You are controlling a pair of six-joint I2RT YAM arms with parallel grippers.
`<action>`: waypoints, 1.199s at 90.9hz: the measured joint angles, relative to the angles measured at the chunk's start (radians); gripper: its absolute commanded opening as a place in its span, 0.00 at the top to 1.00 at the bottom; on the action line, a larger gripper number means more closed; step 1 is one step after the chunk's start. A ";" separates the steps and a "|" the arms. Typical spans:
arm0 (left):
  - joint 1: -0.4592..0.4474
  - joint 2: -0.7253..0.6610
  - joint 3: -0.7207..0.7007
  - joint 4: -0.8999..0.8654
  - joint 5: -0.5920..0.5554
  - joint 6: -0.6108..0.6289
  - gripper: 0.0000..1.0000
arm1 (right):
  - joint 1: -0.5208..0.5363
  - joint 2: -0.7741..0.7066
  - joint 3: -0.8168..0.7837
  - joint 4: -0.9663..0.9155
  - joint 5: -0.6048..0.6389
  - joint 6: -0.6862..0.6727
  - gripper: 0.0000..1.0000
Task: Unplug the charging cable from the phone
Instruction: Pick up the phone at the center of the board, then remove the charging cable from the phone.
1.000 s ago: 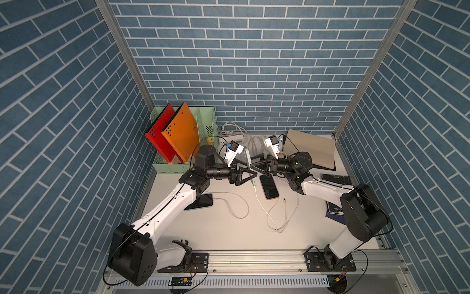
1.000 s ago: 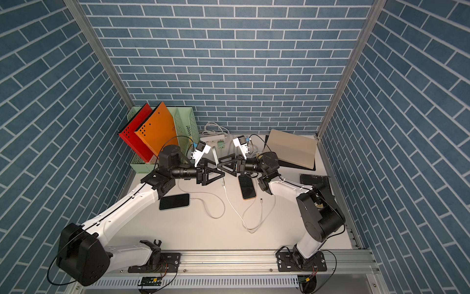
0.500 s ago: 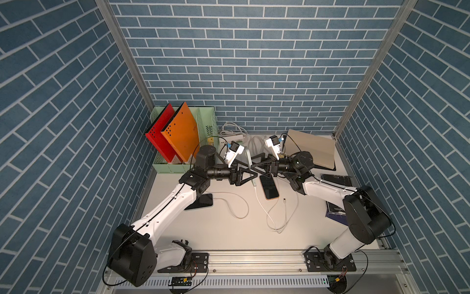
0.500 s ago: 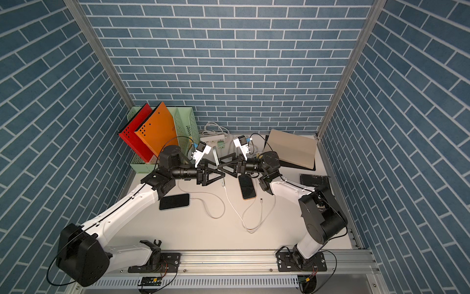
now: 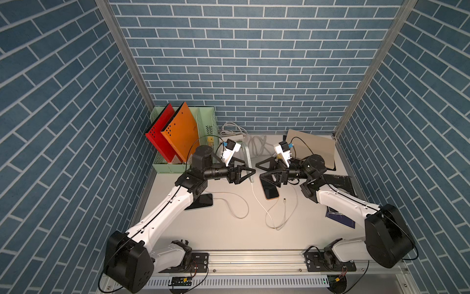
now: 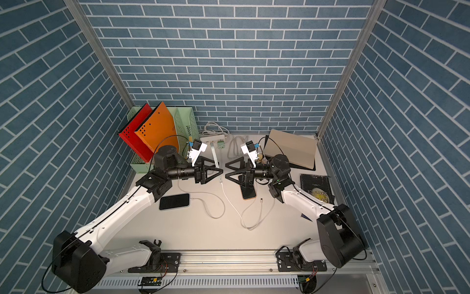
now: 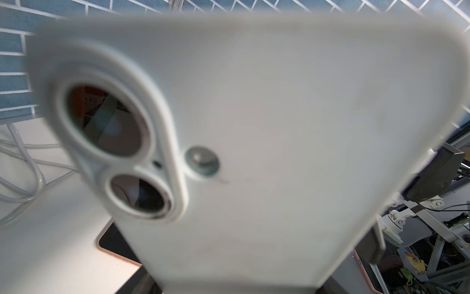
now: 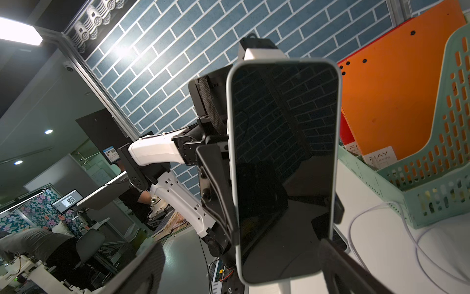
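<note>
With the back wall as twelve o'clock, the aluminium rail [image 5: 254, 257] at six carries my two bases at the edge of the pale table [image 5: 216, 229]. Nearer the centre, the charging cable [image 5: 266, 216] loops on the tabletop and climbs to the lower end of the white-cased phone [image 8: 282, 165]. My left gripper [image 5: 252, 170] clamps that phone upright above the middle, and the plug looks seated. My right gripper [image 5: 259, 170] faces it from three o'clock, fingers spread wide, gripping nothing. A dark phone [image 6: 174, 201] lies at eight, an orange-cased phone [image 5: 270, 193] lies under my right gripper, and a book [image 6: 316, 188] lies at three. At eleven a green rack [image 5: 167, 168] holds a red folder [image 5: 157, 132] and an orange folder [image 5: 181, 129], both leaning. A power strip [image 6: 213, 138] sits at twelve and a tan notebook [image 5: 311, 147] at one, beneath blue brick walls [image 5: 241, 63].
</note>
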 measured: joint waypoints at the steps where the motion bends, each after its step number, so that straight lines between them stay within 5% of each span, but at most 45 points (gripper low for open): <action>1: 0.001 0.000 0.000 0.000 -0.002 0.000 1.00 | 0.000 -0.003 -0.003 -0.010 0.002 -0.010 0.11; 12: 0.004 0.000 0.010 0.000 -0.014 0.000 1.00 | 0.001 -0.031 -0.037 -0.093 0.014 -0.064 0.22; 68: 0.006 0.011 0.040 0.010 -0.028 -0.011 1.00 | 0.097 0.008 -0.090 -0.238 0.084 -0.193 0.48; 109: 0.006 0.011 0.041 0.010 -0.031 -0.012 1.00 | 0.113 0.053 -0.090 -0.243 0.113 -0.219 1.00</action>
